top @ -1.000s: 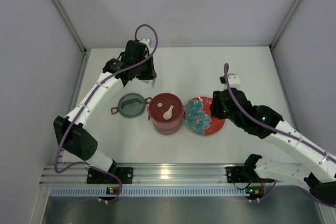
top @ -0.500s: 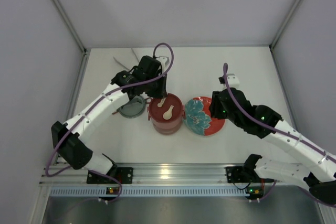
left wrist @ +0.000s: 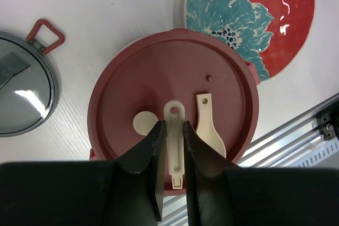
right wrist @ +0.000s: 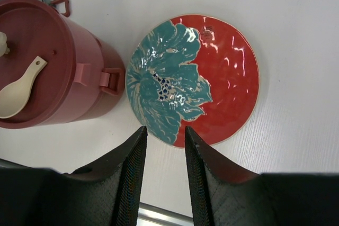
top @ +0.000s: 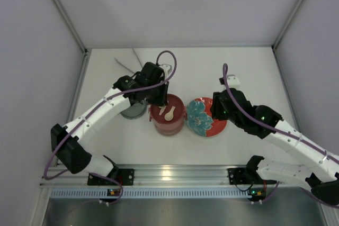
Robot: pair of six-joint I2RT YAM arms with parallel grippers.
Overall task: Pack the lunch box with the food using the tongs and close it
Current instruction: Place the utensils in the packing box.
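Left gripper (left wrist: pixel 172 130) clamped on a thin cream utensil (left wrist: pixel 174 114), seemingly resting on the unclosed lunch box (left wrist: pixel 153 72) directly beneath. Box looks rigid, smooth, fairly light; best gripped by side handles (right wrist: pixel 108 79). Right gripper (right wrist: pixel 165 138) parted, empty, over plate (right wrist: pixel 222 88).

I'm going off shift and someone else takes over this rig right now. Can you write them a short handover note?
Left pincer: shut on a cream utensil, low over the maroon lid, beside the cream spoon lying there.
Right pincer: open, empty, at the red plate rim.
Things: lunch box stacked, inner lid on; grey outer lid on its left; tongs lying far back left.
Done: box not yet closed; plate bare; no food in sight, so probably packed.
Left: likely set the utensil on the lid and let go.
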